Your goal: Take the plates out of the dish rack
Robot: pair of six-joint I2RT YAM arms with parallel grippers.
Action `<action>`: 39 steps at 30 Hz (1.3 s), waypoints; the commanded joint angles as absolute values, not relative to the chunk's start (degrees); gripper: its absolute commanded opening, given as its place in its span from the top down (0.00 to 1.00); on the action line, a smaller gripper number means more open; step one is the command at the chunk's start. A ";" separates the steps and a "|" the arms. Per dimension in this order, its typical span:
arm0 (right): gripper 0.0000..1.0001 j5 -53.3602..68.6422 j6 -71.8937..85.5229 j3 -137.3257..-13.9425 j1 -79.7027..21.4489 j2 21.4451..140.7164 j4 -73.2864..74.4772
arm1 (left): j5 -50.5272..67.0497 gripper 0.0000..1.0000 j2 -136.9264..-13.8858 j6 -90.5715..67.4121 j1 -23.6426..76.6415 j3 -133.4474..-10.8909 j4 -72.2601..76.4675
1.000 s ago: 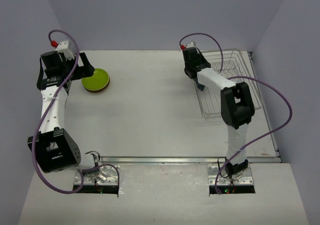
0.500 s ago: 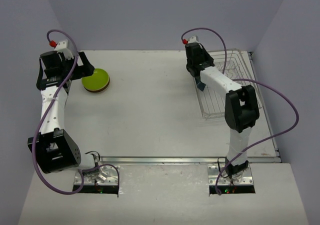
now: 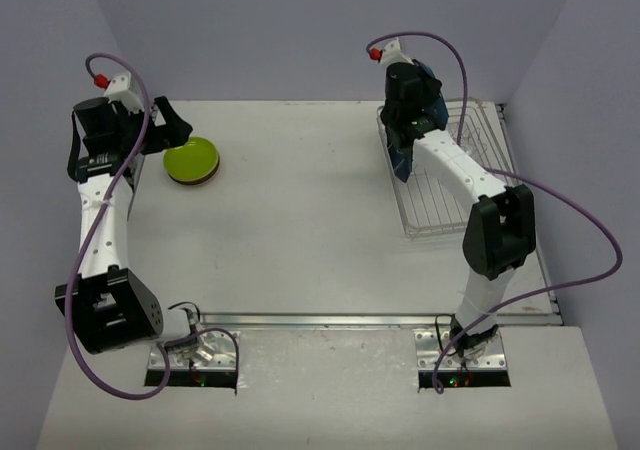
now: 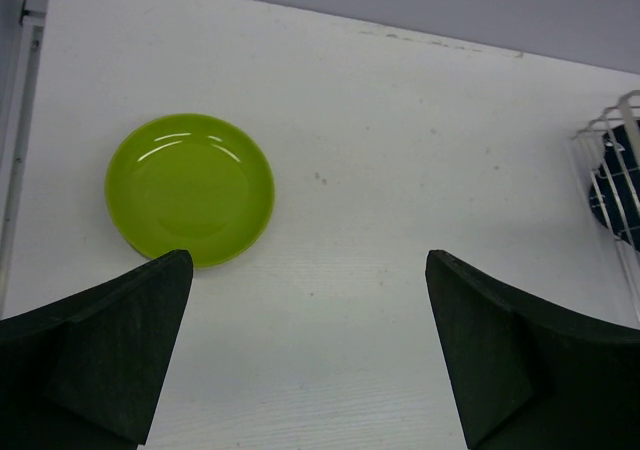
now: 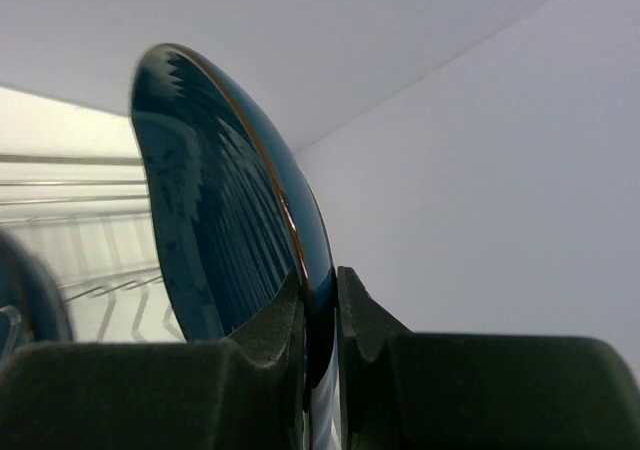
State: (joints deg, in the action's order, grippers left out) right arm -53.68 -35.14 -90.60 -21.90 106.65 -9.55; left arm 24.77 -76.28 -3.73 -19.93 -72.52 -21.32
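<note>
My right gripper (image 5: pixel 320 305) is shut on the rim of a dark blue plate (image 5: pixel 215 220) and holds it on edge above the dish rack (image 5: pixel 90 220). In the top view this gripper (image 3: pixel 418 98) is over the back left corner of the wire rack (image 3: pixel 470 160). Another dark blue piece (image 3: pixel 400 160) stands at the rack's left edge; it also shows in the left wrist view (image 4: pixel 615 198). My left gripper (image 4: pixel 308 300) is open and empty, just near of the lime green plate (image 4: pixel 190 188). That plate (image 3: pixel 192 157) tops a small stack at the far left.
The rack's left end (image 4: pixel 605 135) shows at the right edge of the left wrist view. Purple walls close the table at the back and sides. A metal strip (image 3: pixel 380 319) runs along the near edge by the arm bases.
My right gripper has risen nearly straight up with the dark blue plate. My left gripper has lifted a little away from the lime green plate.
</note>
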 commanded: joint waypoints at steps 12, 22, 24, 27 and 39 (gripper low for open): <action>1.00 -11.71 21.62 -102.59 -21.80 91.16 29.97 | 45.27 0.00 -65.55 -16.96 -3.04 -63.90 -4.92; 1.00 -1.71 44.73 -95.10 -21.80 90.76 25.10 | 46.47 0.17 -77.21 -28.95 7.62 -62.02 4.32; 1.00 -0.53 47.37 -95.52 -21.79 91.84 25.49 | 46.93 0.19 -79.10 -31.64 8.06 -62.23 6.59; 1.00 -0.35 51.09 -96.47 -21.88 93.98 27.08 | 46.25 0.31 -83.46 -36.01 10.39 -62.72 9.84; 1.00 8.14 55.10 -96.03 -21.88 96.28 26.60 | 49.13 0.44 -93.94 -43.45 13.58 -67.84 13.45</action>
State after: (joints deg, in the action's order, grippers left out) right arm 2.01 50.02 -93.67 -21.89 98.54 34.15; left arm 47.02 -92.70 -39.80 12.95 -63.94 8.29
